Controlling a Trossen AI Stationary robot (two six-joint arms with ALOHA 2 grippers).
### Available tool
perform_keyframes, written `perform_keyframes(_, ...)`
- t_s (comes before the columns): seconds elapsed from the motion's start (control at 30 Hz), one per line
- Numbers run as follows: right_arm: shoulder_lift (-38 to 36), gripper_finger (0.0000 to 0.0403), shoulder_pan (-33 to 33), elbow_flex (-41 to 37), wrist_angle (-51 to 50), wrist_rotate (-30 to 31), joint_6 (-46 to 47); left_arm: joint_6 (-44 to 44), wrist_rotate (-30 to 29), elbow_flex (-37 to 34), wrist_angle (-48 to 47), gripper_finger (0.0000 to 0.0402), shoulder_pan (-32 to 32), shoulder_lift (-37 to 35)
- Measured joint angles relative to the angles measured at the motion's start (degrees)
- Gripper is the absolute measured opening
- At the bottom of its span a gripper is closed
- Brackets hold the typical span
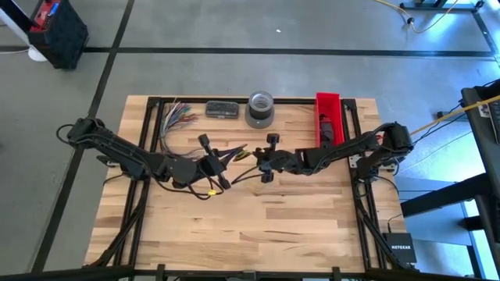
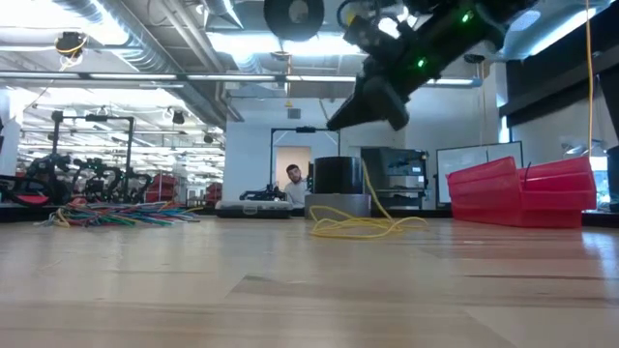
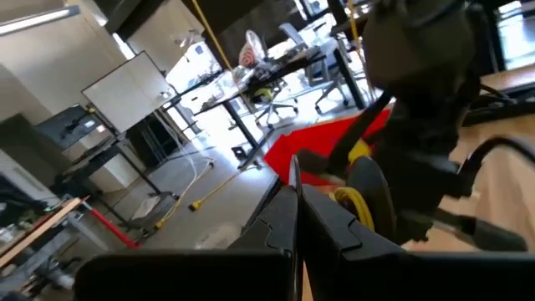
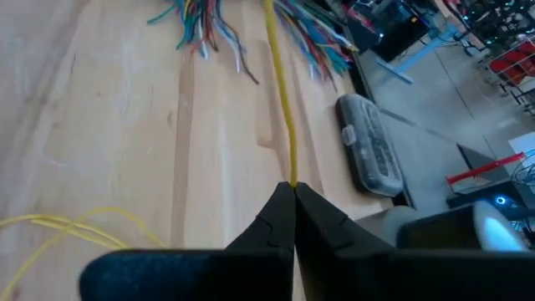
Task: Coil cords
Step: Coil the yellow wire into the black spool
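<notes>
Both grippers are hovering near mid-table, tips facing each other. One thin yellow cord (image 4: 284,109) is running straight out from the right gripper (image 4: 293,191), whose fingers are pressing together on it — the rest is lying in loose loops (image 2: 366,226) on the table (image 1: 258,226) beneath. Fingers of the left gripper (image 3: 296,188) are pressing together too — whether they are pinching anything cannot be told

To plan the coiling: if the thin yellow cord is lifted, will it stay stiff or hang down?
Probably floppy: the yellow cord lies in loose, uneven loops on the table. It looks thin, so likely light. From the shut right gripper it runs straight, perhaps only because it is pulled taut.
</notes>
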Motion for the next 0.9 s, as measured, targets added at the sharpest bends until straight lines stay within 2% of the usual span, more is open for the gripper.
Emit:
perform_keyframes(0.2,-5.9,0.0003,0.1,-3.7,0.4,0.1,0.9,0.0,-0.7,0.0,-1.2,0.0001,0.0,0.0)
perform_keyframes(0.33,-10.3,0.0004,-1.3,-7.3,1.4,2.3,2.2,0.6,-0.4,0.0,-2.7,0.0001,-0.1,0.0)
perform_keyframes(0.53,-13.8,0.0004,-3.0,-9.8,3.8,1.8,5.9,0.4,7.2,0.0,-5.7,0.0001,0.3,0.0)
perform_keyframes(0.67,-14.1,0.0004,-2.8,-9.9,4.1,1.7,6.1,0.1,8.1,0.0,-6.5,0.0001,0.9,0.0)
perform_keyframes(0.9,-15.6,0.0004,-2.8,-9.4,5.7,-3.5,9.6,-3.1,8.1,0.0,-13.1,0.0001,3.2,0.0)
